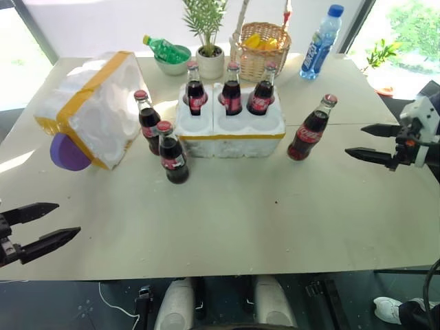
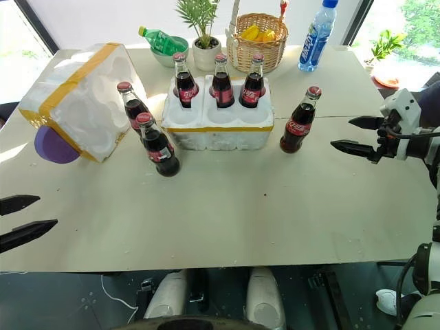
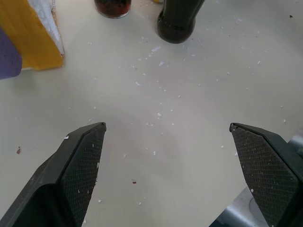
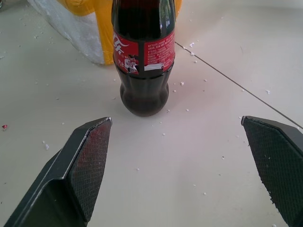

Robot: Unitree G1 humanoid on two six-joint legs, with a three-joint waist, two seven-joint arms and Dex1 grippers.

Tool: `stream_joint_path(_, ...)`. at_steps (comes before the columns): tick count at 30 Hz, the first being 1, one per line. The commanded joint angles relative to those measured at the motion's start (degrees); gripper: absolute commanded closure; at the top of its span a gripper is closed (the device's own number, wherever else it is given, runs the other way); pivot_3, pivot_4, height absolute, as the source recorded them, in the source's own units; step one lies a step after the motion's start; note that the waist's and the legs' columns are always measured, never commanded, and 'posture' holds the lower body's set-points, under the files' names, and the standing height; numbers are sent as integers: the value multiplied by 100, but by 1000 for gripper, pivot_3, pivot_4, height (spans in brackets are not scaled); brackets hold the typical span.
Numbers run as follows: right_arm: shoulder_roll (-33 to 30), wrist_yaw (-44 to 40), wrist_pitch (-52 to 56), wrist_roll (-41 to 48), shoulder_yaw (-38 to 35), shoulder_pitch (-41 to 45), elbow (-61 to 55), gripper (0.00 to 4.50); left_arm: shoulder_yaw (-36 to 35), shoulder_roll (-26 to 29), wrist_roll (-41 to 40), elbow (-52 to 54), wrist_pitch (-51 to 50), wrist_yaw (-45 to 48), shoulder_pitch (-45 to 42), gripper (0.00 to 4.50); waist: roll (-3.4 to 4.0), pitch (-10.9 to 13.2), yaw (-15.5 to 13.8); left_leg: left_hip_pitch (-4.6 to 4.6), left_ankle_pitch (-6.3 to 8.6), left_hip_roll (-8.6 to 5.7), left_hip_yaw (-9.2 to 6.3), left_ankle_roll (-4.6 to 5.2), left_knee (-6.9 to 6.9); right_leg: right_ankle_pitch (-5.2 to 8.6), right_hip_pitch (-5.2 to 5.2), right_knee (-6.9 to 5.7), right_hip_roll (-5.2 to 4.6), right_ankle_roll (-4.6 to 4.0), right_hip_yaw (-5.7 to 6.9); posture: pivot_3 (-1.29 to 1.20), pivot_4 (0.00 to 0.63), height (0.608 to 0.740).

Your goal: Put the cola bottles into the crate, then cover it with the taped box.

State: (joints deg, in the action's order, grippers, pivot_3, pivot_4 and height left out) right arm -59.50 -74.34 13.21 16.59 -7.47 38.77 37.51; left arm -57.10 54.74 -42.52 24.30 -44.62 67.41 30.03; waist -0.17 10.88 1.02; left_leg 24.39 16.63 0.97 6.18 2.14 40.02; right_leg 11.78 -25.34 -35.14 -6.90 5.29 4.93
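Facing a lone cola bottle (image 1: 311,130) at centre right of the head view, just beside the crate (image 1: 231,126), with right gripper (image 1: 377,145) jaws spread wide and empty. Left gripper (image 1: 36,229) at lower left, likewise wide. Glass likely smooth, heavy, breakable; best taken around the labelled body. Three bottles seated; taped box (image 1: 93,108) tipped at upper left.

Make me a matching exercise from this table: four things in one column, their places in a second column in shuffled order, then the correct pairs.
Things
1. taped box
2. crate
3. wicker basket
4. right end effector

Places
A. holds three cola bottles in its far row
B. behind the crate, beside the potted plant
C. open, facing the lone cola bottle
D. tipped on its side, left of the crate

Pairs: 1-D, 2-A, 3-B, 4-C
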Motion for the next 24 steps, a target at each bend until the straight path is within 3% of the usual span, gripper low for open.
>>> stream_joint_path(1,-28,33,-131,25,-192,172,38,0,-129,-50,-20,73,67,-14,-11,106,0,0,2,0,0,0,0,0,0,0,0,0,0,0,0,0,150,740)
stream_joint_path(14,-43,4,-126,42,-157,252,214,0,42,-58,-237,95,-76,-340,-427,106,0,0,-2,0,-1,0,1,0,0,0,2,-1,1,1,0,0,150,740)
stream_joint_path(18,-279,-394,711,512,-373,257,-370,0,538,68,-662,222,-213,-675,-1263,106,2,-1,-24,-1,-2,-1,0,0,1,-1,3,-4,1,1,0,0,150,740)
stream_joint_path(24,-882,-1125,2675,1796,-899,-240,-2291,0,1967,183,-710,31,-143,-990,-2669,106,14,-1,-36,-1,-2,-1,-4,0,1,-11,5,-10,1,19,0,0,150,740)
